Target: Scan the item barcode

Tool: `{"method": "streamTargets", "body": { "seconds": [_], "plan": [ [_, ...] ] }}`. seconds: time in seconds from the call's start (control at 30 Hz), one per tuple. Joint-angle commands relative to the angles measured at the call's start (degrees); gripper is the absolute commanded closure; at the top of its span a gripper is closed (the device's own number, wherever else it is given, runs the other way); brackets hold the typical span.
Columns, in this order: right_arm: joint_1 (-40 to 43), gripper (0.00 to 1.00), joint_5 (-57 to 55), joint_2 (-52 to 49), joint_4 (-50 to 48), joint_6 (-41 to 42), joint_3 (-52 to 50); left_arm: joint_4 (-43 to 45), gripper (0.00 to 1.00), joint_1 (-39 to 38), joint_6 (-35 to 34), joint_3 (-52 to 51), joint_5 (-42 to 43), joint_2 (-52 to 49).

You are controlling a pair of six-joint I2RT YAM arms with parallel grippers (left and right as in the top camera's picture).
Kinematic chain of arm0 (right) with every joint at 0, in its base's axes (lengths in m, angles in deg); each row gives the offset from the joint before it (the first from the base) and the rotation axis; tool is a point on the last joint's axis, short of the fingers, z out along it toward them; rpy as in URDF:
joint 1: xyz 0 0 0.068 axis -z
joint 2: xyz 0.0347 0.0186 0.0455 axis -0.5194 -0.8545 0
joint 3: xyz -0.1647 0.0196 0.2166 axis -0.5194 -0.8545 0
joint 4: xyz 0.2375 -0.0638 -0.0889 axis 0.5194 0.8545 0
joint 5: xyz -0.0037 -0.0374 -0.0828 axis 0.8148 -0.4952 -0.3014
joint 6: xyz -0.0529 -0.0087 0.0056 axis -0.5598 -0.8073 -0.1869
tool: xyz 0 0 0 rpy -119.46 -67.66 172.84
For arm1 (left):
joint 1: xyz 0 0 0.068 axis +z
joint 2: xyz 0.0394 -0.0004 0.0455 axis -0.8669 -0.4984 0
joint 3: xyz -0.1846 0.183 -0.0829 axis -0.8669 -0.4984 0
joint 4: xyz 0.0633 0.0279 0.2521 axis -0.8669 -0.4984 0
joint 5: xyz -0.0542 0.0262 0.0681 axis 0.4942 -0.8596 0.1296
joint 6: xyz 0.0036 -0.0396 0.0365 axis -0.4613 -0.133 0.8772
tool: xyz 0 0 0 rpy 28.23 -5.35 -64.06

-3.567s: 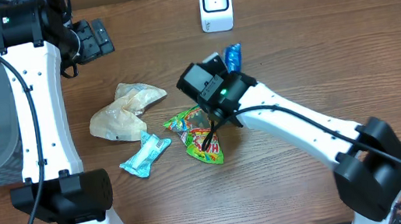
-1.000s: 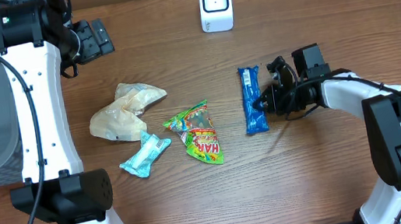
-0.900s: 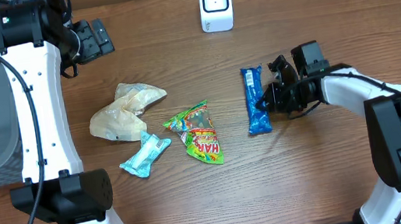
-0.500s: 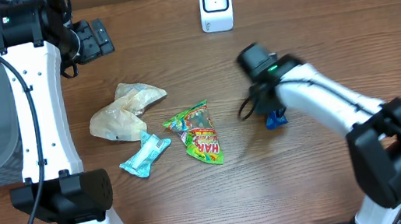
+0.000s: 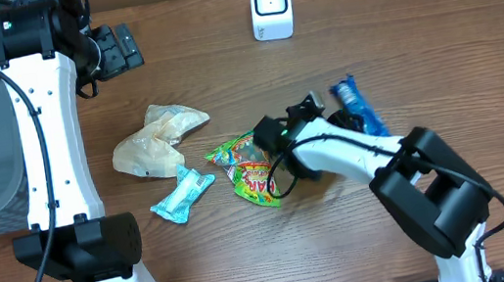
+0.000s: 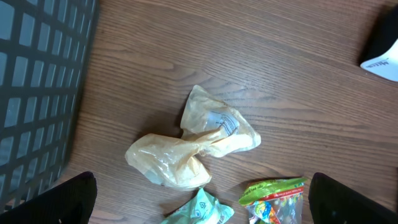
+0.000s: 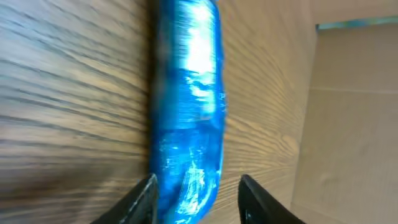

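blue wrapper: one, centre-right
other packets: three, centre-left
scanner: one, top centre
left gripper: spread, empty
right gripper: released, straddling blue wrapper

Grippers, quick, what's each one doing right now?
Left gripper: open, holding nothing.
Right gripper: open, blue snack bar lying on the table between its fingertips, not gripped.

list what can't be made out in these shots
- Barcode on the blue wrapper: right wrist view is blurred with glare; overhead too small.
- Green candy bag: overhead, the right arm covers its right edge; left wrist view, bottom edge cuts it off.
- Scanner: left wrist view shows only a corner at the right edge.
- Right gripper: overhead, its fingers are too small and dark to tell apart.
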Motion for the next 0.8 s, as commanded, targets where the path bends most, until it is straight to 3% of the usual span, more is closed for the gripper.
{"method": "streamTargets", "body": {
  "seconds": [0.0, 0.13, 0.23, 0.37, 0.43, 0.5, 0.63, 0.77],
  "plan": [
    [-5.35, 0.46, -3.8, 0.48, -0.11, 0.17, 2.27, 0.09, 0.0, -0.11, 0.5, -0.52, -0.52, 0.17],
    [-8.35, 0.43, 3.63, 0.61, 1.75, 1.25, 5.44, 0.07, 0.0, -0.13, 0.5, -0.52, -0.52, 0.17],
    [-7.08, 0.42, 13.09, 1.73, 5.18, 7.65, 11.3, 0.09, 0.0, -0.11, 0.5, -0.52, -0.52, 0.17],
    [-0.5, 0.38, 26.1, 5.92, 6.64, 7.74, 17.66, 0.09, 0.0, -0.13, 0.5, -0.5, -0.52, 0.17],
    [7.1, 0.36, 37.55, 9.51, 6.97, 3.23, 18.43, 0.09, 0.0, -0.13, 0.5, -0.52, -0.52, 0.17],
    [12.5, 0.4, 43.71, 10.03, 8.31, 1.36, 18.4, 0.09, 0.0, -0.11, 0.5, -0.52, -0.52, 0.17],
    [18.6, 0.49, 44.41, 9.2, 6.82, -4.72, 14.64, 0.07, 0.0, -0.11, 0.5, -0.52, -0.55, 0.17],
    [19.78, 0.5, 43.52, 9.05, 2.82, -6.8, 9.79, 0.09, 0.0, -0.13, 0.5, -0.52, -0.52, 0.17]
  ]
}}
